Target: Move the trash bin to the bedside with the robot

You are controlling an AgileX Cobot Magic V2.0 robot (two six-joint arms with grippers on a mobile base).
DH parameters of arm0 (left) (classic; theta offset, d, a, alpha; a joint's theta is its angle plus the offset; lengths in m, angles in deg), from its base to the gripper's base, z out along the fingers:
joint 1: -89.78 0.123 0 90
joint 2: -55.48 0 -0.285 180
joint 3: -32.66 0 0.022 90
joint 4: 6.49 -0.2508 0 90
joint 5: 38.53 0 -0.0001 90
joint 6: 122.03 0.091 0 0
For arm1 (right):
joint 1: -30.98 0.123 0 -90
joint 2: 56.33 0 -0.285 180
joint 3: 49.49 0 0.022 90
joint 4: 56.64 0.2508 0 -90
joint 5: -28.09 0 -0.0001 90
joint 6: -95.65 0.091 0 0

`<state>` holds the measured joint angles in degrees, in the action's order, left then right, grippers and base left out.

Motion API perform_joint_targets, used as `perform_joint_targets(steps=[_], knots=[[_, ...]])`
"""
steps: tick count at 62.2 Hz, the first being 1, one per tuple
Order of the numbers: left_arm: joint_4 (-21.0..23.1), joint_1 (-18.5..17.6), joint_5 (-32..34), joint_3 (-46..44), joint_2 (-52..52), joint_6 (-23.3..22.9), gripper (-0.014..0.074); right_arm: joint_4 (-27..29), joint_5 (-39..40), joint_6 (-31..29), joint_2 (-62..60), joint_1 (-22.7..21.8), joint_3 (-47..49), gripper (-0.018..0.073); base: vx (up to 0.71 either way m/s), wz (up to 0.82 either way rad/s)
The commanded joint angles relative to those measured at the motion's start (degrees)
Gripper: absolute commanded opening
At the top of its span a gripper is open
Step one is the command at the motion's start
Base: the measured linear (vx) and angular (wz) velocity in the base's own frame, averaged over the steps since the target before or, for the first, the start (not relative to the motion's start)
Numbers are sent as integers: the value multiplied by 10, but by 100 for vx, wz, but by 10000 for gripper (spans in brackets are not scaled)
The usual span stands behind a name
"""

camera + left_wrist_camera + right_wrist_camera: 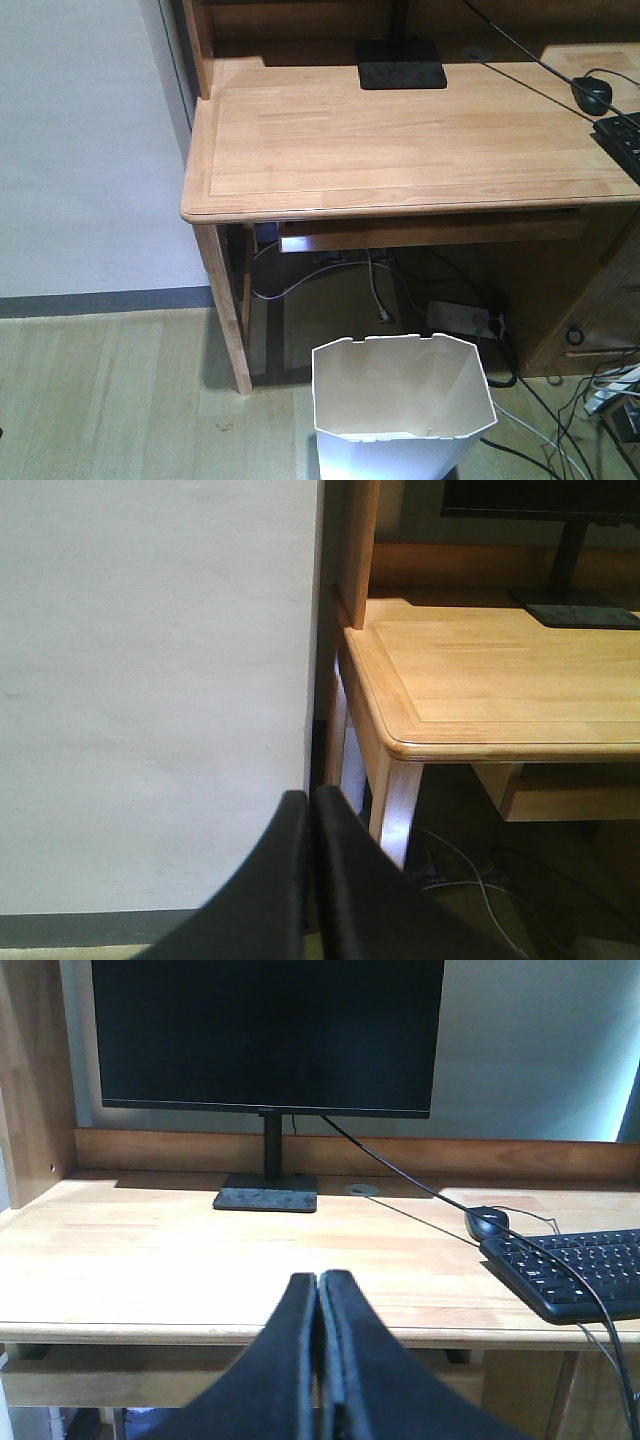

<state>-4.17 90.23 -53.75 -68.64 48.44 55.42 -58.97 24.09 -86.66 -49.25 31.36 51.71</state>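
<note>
Pale plank floor (100, 400) below, light wooden desk (400, 140) above, white wall (150, 680) off to the left. Down at the bottom edge of the front view, just ahead of the desk's knee space: trash bin (400, 400), white, upright, octagonal mouth open, apart from the desk leg (228, 320) and untouched. No bed in sight from any camera. Left gripper (310, 880) up near desk-edge height, fingers pressed flat together, holding nothing. Right gripper (318, 1360) the same, tips closed on air, aimed at the monitor (265, 1035) and keyboard (580, 1275). Very start of the job, by the look of it: bin not yet gripped. To do it well: spread one pair of fingers wide first, drop well below the desktop, come straight down over the near rim, pinch one flat facet inside and out rather than a corner. Mind the cables (535, 432) trailing on the floor right of the bin; lift clear before swinging the base round to find the bed.
</note>
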Motion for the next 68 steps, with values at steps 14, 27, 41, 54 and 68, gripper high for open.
perform_joint_targets(steps=[14,27,41,54,68], knots=[[2,0,40,7,8,-3,-6,-4,40,-2,-6,-3,-3,-9,0,0],[2,0,40,7,8,-3,-6,-4,40,-2,-6,-3,-3,-9,0,0],[2,0,40,7,8,-3,-6,-4,40,-2,-6,-3,-3,-9,0,0],[2,0,40,7,8,-3,-6,-4,40,-2,-6,-3,-3,-9,0,0],[2,0,40,7,8,-3,-6,-7,53,-14,-6,-3,-3,-9,0,0]])
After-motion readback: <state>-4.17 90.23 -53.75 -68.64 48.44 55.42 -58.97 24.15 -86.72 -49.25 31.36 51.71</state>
